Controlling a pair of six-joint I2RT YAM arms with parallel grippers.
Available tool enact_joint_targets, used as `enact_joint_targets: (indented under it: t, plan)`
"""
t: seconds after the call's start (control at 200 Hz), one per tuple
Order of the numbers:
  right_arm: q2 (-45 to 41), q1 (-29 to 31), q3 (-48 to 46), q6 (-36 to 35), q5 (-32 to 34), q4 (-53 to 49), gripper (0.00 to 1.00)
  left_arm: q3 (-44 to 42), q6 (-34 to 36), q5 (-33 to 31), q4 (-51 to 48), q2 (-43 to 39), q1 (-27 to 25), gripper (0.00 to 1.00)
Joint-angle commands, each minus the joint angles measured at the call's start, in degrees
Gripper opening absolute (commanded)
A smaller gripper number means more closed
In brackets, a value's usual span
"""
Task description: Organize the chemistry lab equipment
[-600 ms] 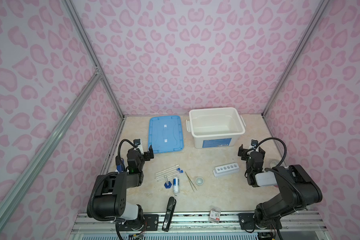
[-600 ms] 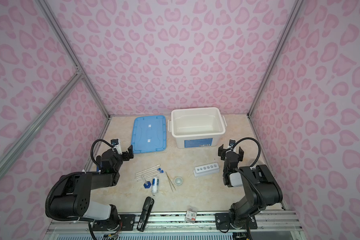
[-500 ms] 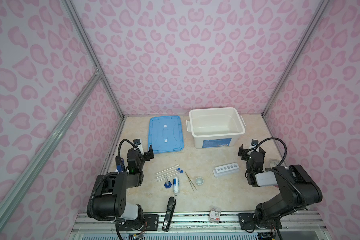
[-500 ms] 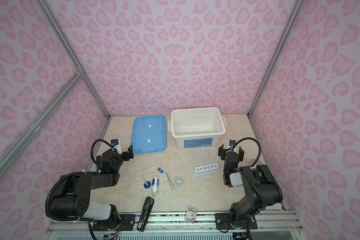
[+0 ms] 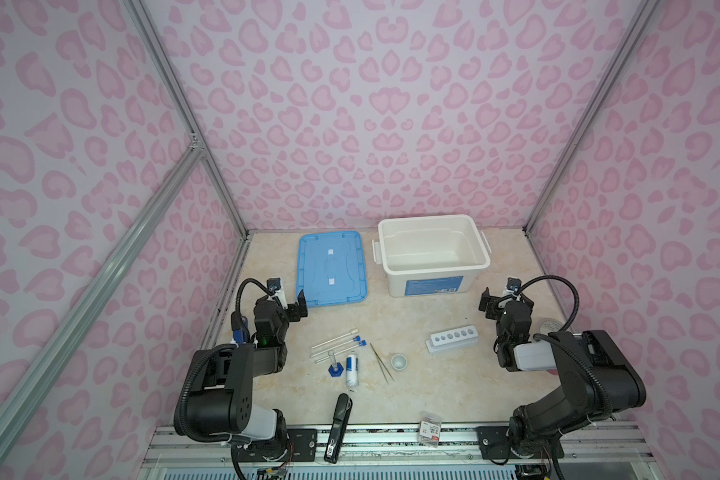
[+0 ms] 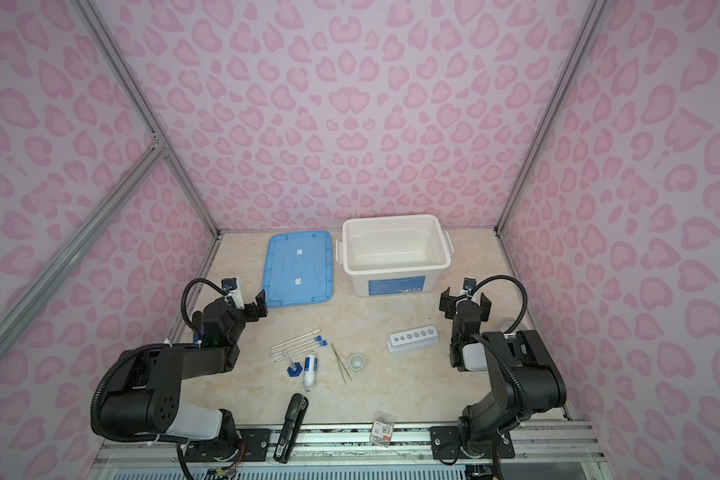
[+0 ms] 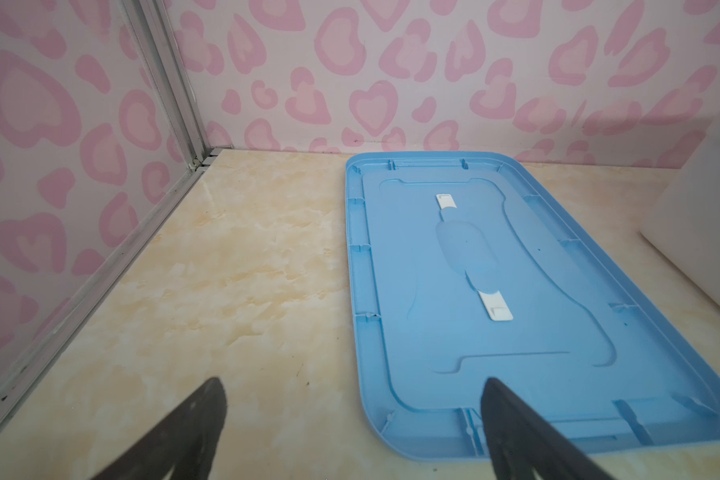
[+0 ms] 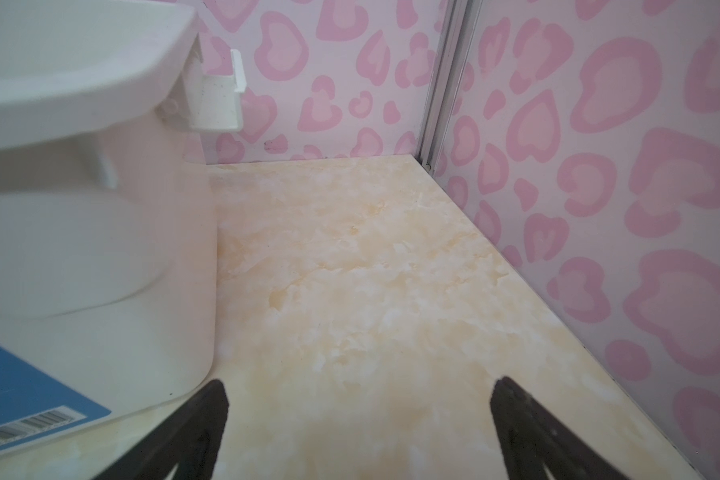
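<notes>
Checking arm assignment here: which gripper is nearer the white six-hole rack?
Right. The right gripper is just back-right of the rack; the left gripper is by the blue lid, far to the rack's left.

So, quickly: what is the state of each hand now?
Left hand: open, holding nothing.
Right hand: open, holding nothing.
</notes>
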Motion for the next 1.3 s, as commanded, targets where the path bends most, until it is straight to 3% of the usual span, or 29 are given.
enact_joint_targets:
  t: [0.0,0.4,0.605,0.72,0.805,0.92,1.17,1.3]
  plan:
    - [-0.04,-0.03,0.17,0.61,-1.31,0.2,0.99,0.08,-0.2,0.46,1.77,0.02,0.09,0.97]
    - [-0.12,-0.6,0.3,0.92,-2.54,-0.02,0.99,0.11,-0.29,0.72,1.64,0.03,0.22,0.97]
    - [-0.22,-0.56,0.15,0.79,-2.36,0.11,0.88,-0.13,-0.27,0.69,2.34,-0.41,0.22,0.98]
    - [-4.31,1.25,1.58,0.16,2.19,-5.67,0.82,7.48,-0.93,-1.89,-15.76,-8.18,0.22,0.86]
    - [-10.78,3.47,3.25,-0.34,6.66,-14.17,0.79,10.82,-4.08,-8.31,-22.53,-13.01,0.22,0.84]
    - [-20.21,6.71,3.76,0.37,11.01,-22.02,0.79,15.56,-7.26,-11.13,-32.47,-17.43,-0.25,0.76]
    - [-34.62,9.27,8.79,4.68,3.64,-41.9,0.78,23.52,-12.46,-10.2,-51.35,-23.12,-4.06,0.67]
    - [-36.4,10.18,12.34,5.8,-4.49,-48.29,0.79,29.1,-9.77,-3.02,-60.15,-22.57,-7.18,0.67]
